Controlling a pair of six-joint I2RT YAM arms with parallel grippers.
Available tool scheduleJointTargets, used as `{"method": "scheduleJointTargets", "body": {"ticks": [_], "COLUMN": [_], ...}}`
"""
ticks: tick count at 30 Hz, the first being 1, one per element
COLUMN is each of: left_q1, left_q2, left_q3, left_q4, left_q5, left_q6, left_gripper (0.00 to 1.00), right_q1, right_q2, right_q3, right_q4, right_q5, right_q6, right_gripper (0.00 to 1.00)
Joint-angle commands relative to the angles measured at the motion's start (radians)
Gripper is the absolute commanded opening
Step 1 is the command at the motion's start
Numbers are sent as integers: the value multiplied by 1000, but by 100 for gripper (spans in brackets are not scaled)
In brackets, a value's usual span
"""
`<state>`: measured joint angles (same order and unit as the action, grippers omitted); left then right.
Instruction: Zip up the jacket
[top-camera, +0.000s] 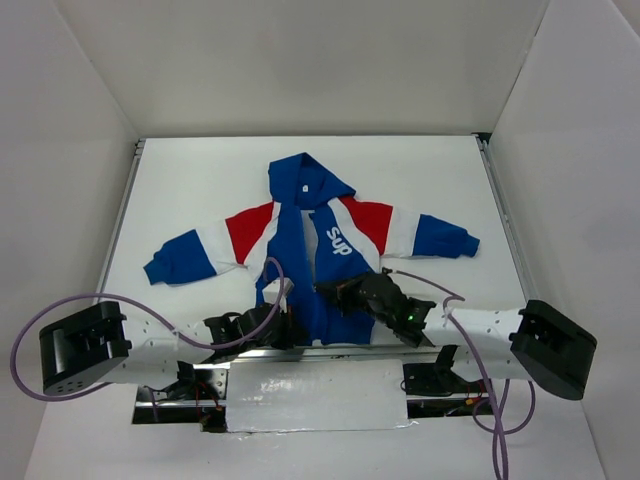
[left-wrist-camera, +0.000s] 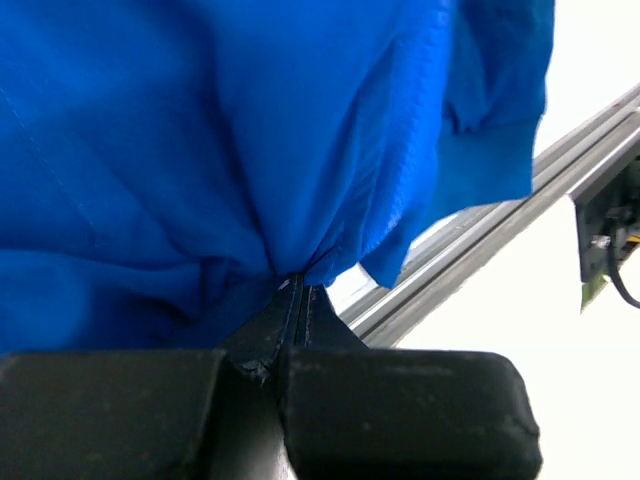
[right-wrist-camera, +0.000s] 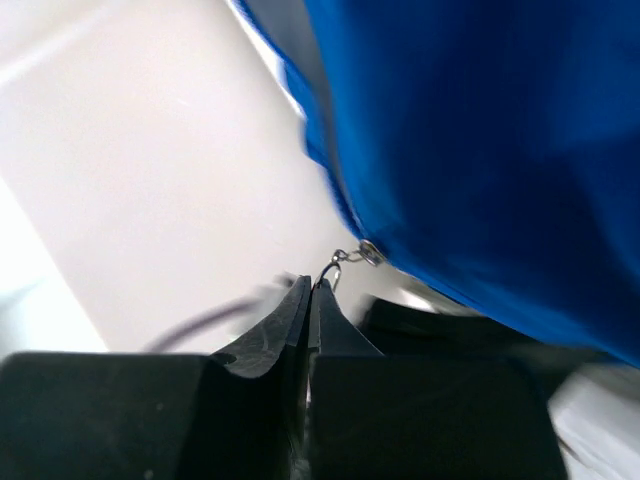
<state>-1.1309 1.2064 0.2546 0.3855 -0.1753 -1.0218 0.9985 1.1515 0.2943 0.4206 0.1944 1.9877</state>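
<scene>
Top view, jacket: the jacket (top-camera: 320, 240) lies flat in the middle of the white worktop (top-camera: 200, 190), hood toward the top of the frame, sleeves spread to left and right. The front looks open most of the way up.

Top view, arms: the left tool (top-camera: 280, 318) sits at the hem at the lower left of the jacket. The right tool (top-camera: 335, 292) is on the front just below the white lettering. From up here I honestly can't tell what either one has hold of.

Left wrist view: here it's obvious, the fingers are clamped together on a bunched fold of blue fabric. A metal rail (left-wrist-camera: 470, 260) runs off to the right behind the hem.

Right wrist view: fingers pinched closed on the little metal zipper pull (right-wrist-camera: 352, 258), which hangs at the edge of the blue fabric in mid frame. It's pretty blurry, so I can't see the teeth at all.

Doing it well: my take is to anchor the hem with the left tool so the fabric stays taut, then draw the pull straight toward the hood along the zip line. It's only a fingertip pinch on a thin ring, so a sideways tug could slip it.

View differences: the wrist views give the grips, and only the top view shows how much zip is left.
</scene>
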Motion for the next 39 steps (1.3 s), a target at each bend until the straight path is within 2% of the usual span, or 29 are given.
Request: {"method": "scheduleJointTargets", "body": {"ticks": [1,4,9,10,14,15,17,19,20,21,22,23,24,27,32,35,36,39], "left_q1": [-27,-29,-29,-30,-30,-33,-35,-43,-44,-52,-53,-55,-58,-63,-60,-55,-52,-46], "left_q2": [42,27,-16,-24,-65,-71,-85,-87,-79,-74,-70,-58,-51,-30,21,65,77,126], "left_q3": [-5,-12,-3,-3,-2,0,2,11,23,31,37,44,46,40,67,107,116,170], "left_q4": [-112,-105,-163,-177,-217,-223,-224,-240,-256,-269,-280,-290,-290,-283,-299,-301,-315,-344], "left_q5": [25,11,-24,-33,-75,-79,-85,-110,-118,-139,-150,-154,-159,-167,-207,-222,-225,-242], "left_q6": [26,22,17,11,-21,-29,-40,-50,-54,-60,-75,-80,-83,-101,-90,-74,-75,-64], "left_gripper": [0,0,0,0,0,0,0,0,0,0,0,0,0,0,0,0,0,0], "right_q1": [-70,-106,-188,-214,-386,-418,-468,-546,-589,-610,-630,-649,-678,-708,-709,-699,-698,-701], "right_q2": [-30,13,149,177,376,475,631,726,819,865,904,965,981,953,958,956,959,979], "right_q3": [104,161,206,224,475,535,714,909,980,1065,1218,1279,1354,1408,1687,1700,1653,1497], "right_q4": [64,4,58,66,20,1,-16,-57,-107,-156,-198,-233,-232,-117,-284,-332,-316,-159], "right_q5": [79,82,48,40,-123,-165,-278,-328,-373,-398,-414,-438,-487,-544,-642,-658,-673,-722], "right_q6": [134,111,62,7,-160,-196,-278,-319,-363,-387,-409,-459,-473,-527,-715,-780,-783,-750], "right_gripper": [0,0,0,0,0,0,0,0,0,0,0,0,0,0,0,0,0,0]}}
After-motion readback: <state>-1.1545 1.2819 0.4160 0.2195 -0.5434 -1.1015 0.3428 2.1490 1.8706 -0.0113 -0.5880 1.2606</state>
